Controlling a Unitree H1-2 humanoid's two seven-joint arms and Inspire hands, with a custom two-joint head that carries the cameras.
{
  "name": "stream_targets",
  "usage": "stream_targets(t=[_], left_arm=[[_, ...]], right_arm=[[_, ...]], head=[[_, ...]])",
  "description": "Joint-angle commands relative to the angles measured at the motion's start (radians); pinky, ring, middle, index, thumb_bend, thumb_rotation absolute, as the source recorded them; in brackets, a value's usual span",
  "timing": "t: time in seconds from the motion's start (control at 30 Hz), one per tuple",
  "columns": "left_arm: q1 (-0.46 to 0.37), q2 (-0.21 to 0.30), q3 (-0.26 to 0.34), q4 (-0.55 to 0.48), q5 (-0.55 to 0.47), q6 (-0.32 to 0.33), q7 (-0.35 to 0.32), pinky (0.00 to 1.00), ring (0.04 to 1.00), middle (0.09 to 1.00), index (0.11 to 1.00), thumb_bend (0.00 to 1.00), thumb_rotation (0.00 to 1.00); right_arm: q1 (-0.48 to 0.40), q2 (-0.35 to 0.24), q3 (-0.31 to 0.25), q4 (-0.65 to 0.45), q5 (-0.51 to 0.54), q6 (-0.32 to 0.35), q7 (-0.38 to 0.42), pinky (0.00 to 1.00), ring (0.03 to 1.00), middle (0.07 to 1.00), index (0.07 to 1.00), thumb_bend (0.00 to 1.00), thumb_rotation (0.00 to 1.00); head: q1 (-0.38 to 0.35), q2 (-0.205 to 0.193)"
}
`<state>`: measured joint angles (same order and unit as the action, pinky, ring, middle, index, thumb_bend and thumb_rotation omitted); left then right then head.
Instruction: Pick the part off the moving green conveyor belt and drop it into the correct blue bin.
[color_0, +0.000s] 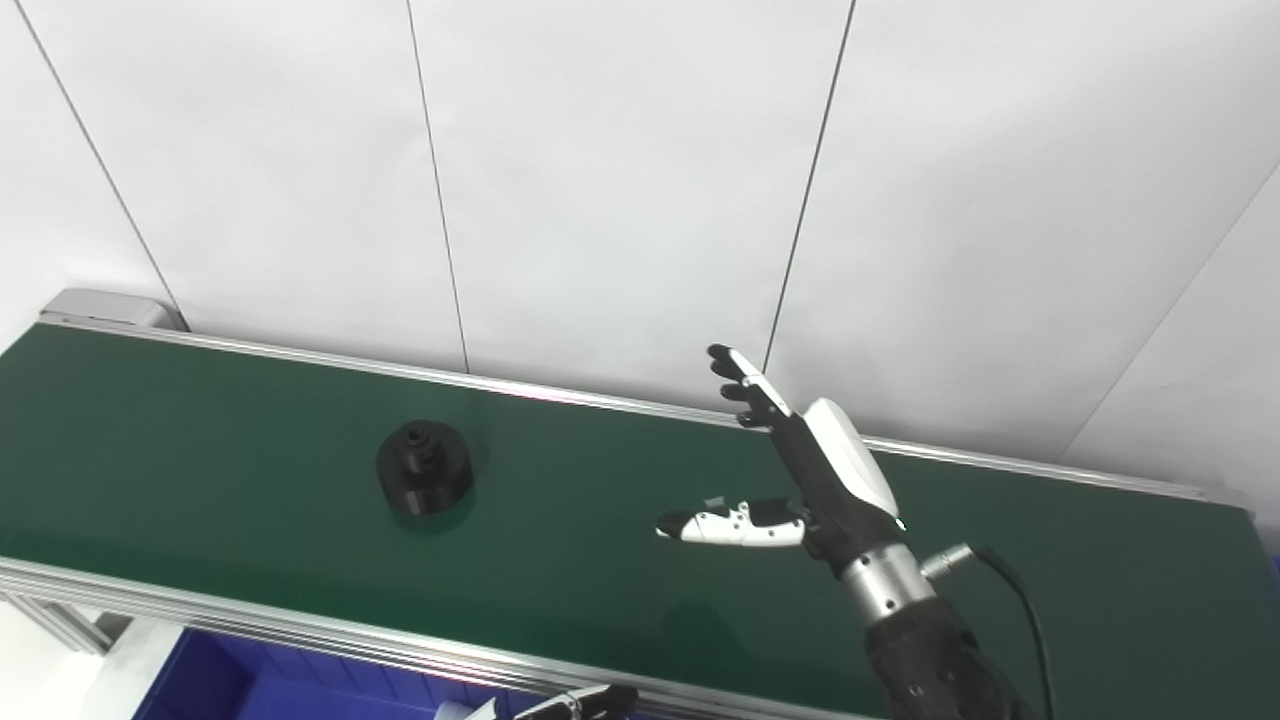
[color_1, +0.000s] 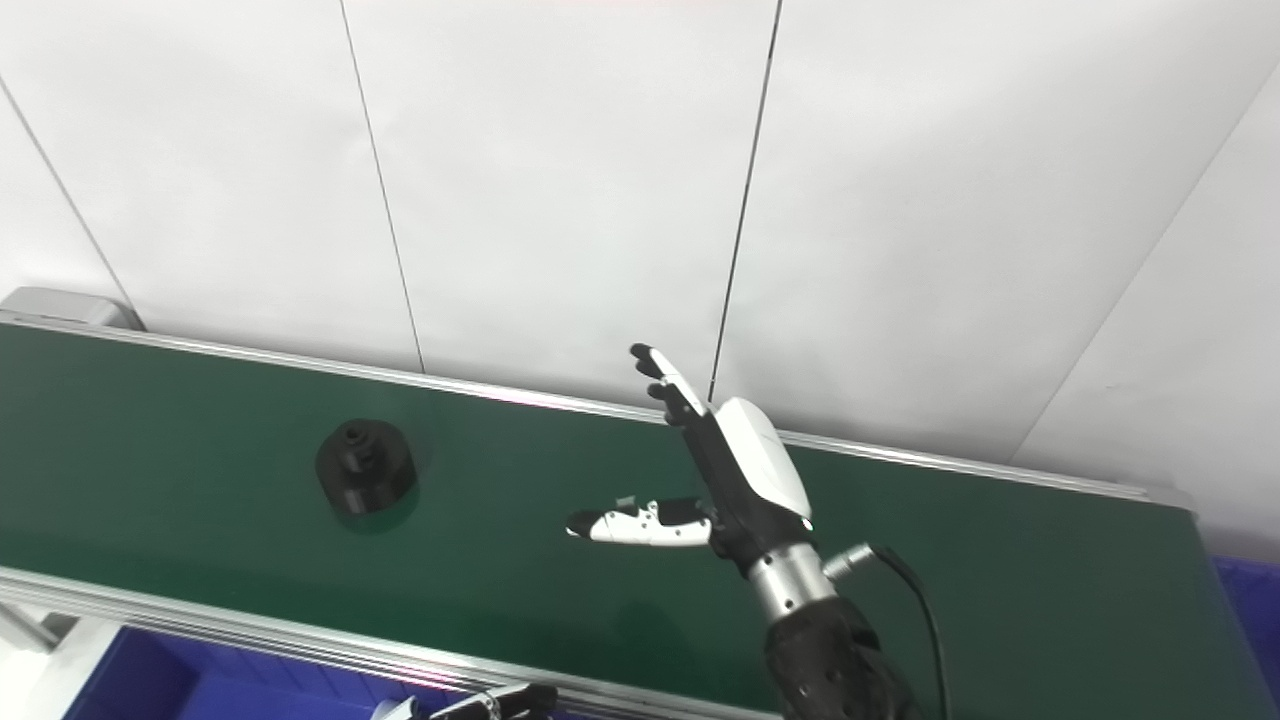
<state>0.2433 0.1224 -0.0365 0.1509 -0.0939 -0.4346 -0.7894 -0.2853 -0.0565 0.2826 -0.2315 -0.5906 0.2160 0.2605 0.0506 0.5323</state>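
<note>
The right hand (color_0: 820, 470) stands raised on its edge, held by a black-sleeved forearm that rises from the bottom right with a metal wrist collar and a black cable at its side. Its fingers (color_0: 745, 385) point away and to the left, the thumb (color_0: 725, 527) juts out sideways to the left, and nothing lies in the grasp. Only a few fingertips of the left hand (color_0: 575, 705) peek in at the bottom edge, too little to read their pose.

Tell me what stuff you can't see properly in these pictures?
- Left hand: both views, cut off by the bottom edge; open or shut unclear.
- Blue bin: both views, mostly hidden behind the conveyor belt frame; inside unseen.
- Black part: details too small and dark.
- Right hand: open, arm cut off below.
</note>
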Motion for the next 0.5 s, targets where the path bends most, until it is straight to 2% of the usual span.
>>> stream_targets(t=[0.0,0.17,0.3,0.47], left_arm=[[0.008,-0.008,0.01,-0.033,-0.032,-0.035,-0.015,0.83,0.889,0.919,0.888,0.81,0.49],[0.026,-0.01,0.021,-0.046,-0.056,-0.035,-0.039,0.83,0.892,0.921,0.89,0.81,0.49],[0.042,-0.007,0.015,-0.057,-0.048,-0.035,-0.036,0.84,0.901,0.928,0.895,0.82,0.51],[0.062,-0.003,0.002,-0.056,-0.051,-0.035,-0.038,0.84,0.915,0.944,0.909,0.81,0.52]], right_arm=[[-0.057,0.018,0.008,0.003,-0.012,0.019,-0.009,0.79,0.88,0.926,0.955,0.92,0.4],[-0.105,0.023,0.025,0.067,-0.018,0.028,-0.011,0.79,0.88,0.927,0.958,0.92,0.43],[-0.148,0.02,0.044,0.147,-0.018,0.008,-0.014,0.78,0.881,0.924,0.964,0.93,0.45],[-0.199,0.024,0.075,0.22,-0.035,0.034,-0.001,0.83,0.901,0.939,0.972,0.92,0.45]], head=[[0.0,0.003],[-0.007,0.006],[-0.014,0.005],[-0.015,0.004]])
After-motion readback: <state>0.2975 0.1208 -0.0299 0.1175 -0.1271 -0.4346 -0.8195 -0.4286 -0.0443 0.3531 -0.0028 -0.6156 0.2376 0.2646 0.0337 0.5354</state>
